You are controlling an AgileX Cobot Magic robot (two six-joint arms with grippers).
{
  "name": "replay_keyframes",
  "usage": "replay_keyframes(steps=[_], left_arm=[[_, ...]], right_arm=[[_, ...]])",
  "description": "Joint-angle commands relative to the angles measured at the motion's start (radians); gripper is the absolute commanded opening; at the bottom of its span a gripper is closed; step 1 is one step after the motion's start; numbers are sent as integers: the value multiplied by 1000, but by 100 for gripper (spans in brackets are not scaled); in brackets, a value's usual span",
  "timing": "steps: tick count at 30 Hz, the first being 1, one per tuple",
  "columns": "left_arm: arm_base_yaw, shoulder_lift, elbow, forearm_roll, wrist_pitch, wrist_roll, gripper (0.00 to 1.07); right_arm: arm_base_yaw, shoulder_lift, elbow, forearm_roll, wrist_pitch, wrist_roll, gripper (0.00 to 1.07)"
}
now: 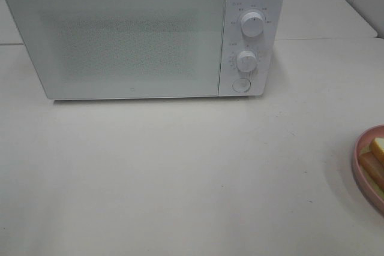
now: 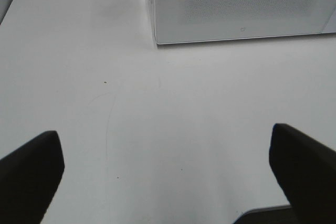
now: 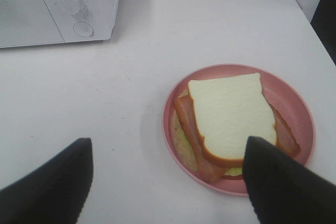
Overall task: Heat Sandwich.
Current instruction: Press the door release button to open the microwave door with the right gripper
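The sandwich [image 3: 228,111] lies on a round pink plate [image 3: 294,103]: a pale bread slice on top, reddish-brown and yellow layers under it. In the exterior high view only its edge [image 1: 375,160] shows, at the far right on the plate [image 1: 359,154]. My right gripper [image 3: 168,150] hovers open above the plate's near side. One finger [image 3: 278,182] covers a corner of the sandwich in that view, and the other is over bare table. My left gripper [image 2: 165,145] is open over bare table, holding nothing. Neither gripper shows in the exterior high view.
A white microwave [image 1: 120,40] stands at the back with its door shut. Two knobs [image 1: 252,23] [image 1: 246,60] and a round button [image 1: 241,84] sit on its right panel. The white table [image 1: 180,172] spreads out in front of it.
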Motion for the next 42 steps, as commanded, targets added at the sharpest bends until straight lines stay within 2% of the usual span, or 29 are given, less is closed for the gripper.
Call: replay_keyframes(steps=[1, 19, 22, 42], left_arm=[[3, -20, 2, -6, -7, -5, 100], [3, -20, 2, -6, -7, -5, 100], [3, -20, 2, -6, -7, -5, 100], [3, -20, 2, -6, -7, -5, 100]], right_arm=[[-3, -23, 1, -2, -3, -2, 76], [-3, 3, -28, -2, -27, -2, 77], [-3, 59, -56, -9, -97, -2, 78], [-3, 538, -56, -8, -582, -17, 79]])
